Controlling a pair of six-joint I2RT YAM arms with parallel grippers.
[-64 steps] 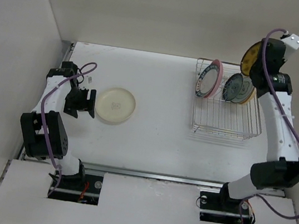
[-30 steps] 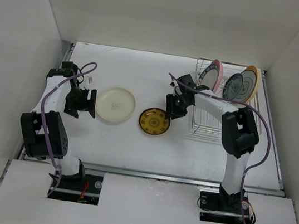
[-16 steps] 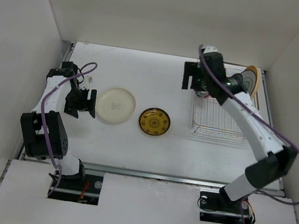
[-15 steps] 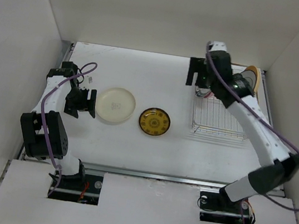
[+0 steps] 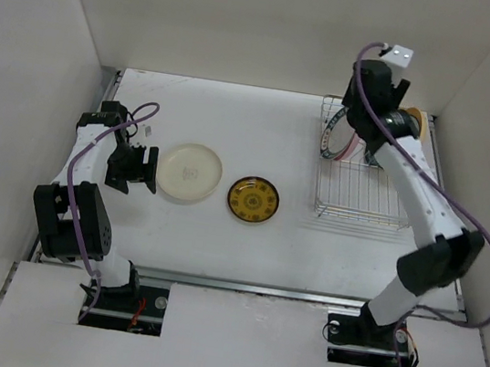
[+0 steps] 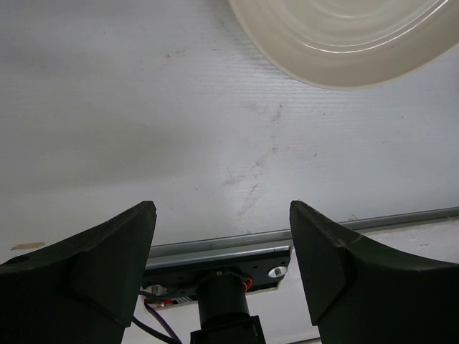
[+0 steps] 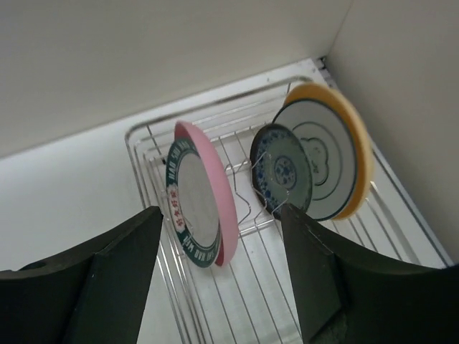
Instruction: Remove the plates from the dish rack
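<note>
1. The left gripper point(image 6: 222, 208) is held low over the table point(image 6: 143, 107). Its fingers point(image 6: 107, 265) are spread wide and nothing is gripped between them.
2. A cream plate point(image 6: 344, 43) is seen lying flat on the table beyond the left fingertips and off to their right, apart from them.
3. A gold-patterned plate point(image 5: 253, 199) is laid flat just beside the cream plate without touching it, on the side away from the left fingers.
4. The right gripper point(image 7: 221, 215) is raised above the dish rack point(image 7: 251, 301). Its fingers point(image 7: 323, 287) are parted and nothing is clasped.
5. Below the gap between the right fingers, a pink plate point(image 7: 217, 188) is stood on edge in the rack. A green-rimmed white plate point(image 7: 190, 204) is set against its face on the left-finger side.
6. Nearer the right finger, three more plates are stood upright and overlapped in the rack. A small blue-patterned plate point(image 7: 283, 172) is placed in front, a grey-ringed white plate point(image 7: 326, 161) behind it, and a yellow-orange plate point(image 7: 362, 143) at the back.
</note>
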